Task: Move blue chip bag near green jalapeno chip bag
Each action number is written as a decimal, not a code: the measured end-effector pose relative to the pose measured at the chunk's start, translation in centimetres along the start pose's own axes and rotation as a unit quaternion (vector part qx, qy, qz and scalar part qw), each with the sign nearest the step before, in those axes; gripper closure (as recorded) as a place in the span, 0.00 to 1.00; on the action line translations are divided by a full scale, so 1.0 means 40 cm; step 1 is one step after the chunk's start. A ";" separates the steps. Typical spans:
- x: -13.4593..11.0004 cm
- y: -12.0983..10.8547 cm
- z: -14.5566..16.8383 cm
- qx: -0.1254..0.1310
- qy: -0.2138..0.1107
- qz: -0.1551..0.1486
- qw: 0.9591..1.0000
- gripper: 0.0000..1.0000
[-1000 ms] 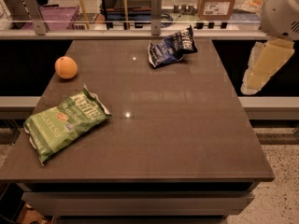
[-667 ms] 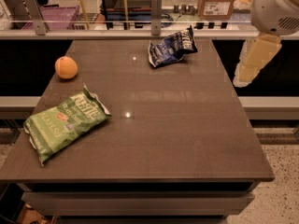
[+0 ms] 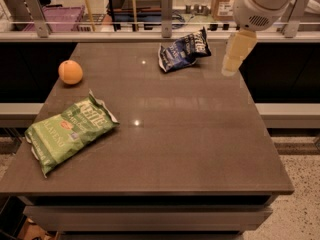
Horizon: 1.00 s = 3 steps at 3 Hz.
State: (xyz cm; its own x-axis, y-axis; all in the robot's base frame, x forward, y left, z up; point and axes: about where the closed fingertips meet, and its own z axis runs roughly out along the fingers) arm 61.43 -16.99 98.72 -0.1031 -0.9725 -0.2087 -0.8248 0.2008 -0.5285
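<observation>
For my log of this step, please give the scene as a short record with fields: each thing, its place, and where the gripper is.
surface: dark brown table
blue chip bag: crumpled, at the far edge, right of centre
green jalapeno chip bag: lying flat, near left part of the table
orange: left side, beyond the green bag, apart from it
gripper: hangs right of the blue chip bag, apart from it
task state: the bags lie far apart; blue bag not yet picked up
</observation>
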 end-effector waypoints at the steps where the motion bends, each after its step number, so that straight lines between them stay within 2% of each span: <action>1: 0.000 0.000 0.000 0.000 0.000 0.000 1.000 0.00; 2: 0.002 -0.035 0.014 -0.002 -0.006 -0.001 1.000 0.00; 3: -0.003 -0.092 0.047 -0.006 -0.021 -0.003 1.000 0.00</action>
State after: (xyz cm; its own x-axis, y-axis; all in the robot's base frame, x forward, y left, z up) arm 65.55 -17.39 99.14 -0.0745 -0.9678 -0.2404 -0.8325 0.1931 -0.5193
